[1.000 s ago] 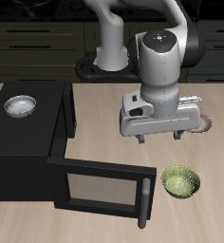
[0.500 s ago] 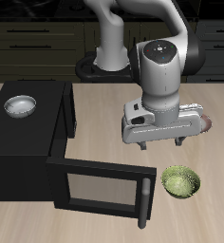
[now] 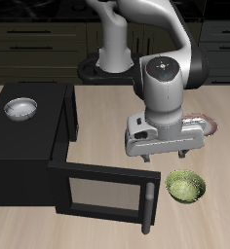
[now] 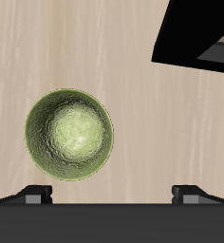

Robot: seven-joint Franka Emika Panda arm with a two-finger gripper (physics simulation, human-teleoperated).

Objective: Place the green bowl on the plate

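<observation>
Green bowl (image 3: pixel 186 186) sits upright on the bench (image 3: pixel 97 226) near its front edge, just beyond the open door of the black microwave (image 3: pixel 29 146). Gripper (image 3: pixel 166 160) hovers above it, slightly farther back; fingers (image 4: pixel 36 194) spread wide, holding nothing. In the wrist view the bowl lies ahead of the fingertips, not yet between them. Plate (image 3: pixel 210 123) lies farther back, partly hidden by the arm.

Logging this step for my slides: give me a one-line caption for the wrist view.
Open gripper hovers above the empty green bowl on the wooden table.
</observation>
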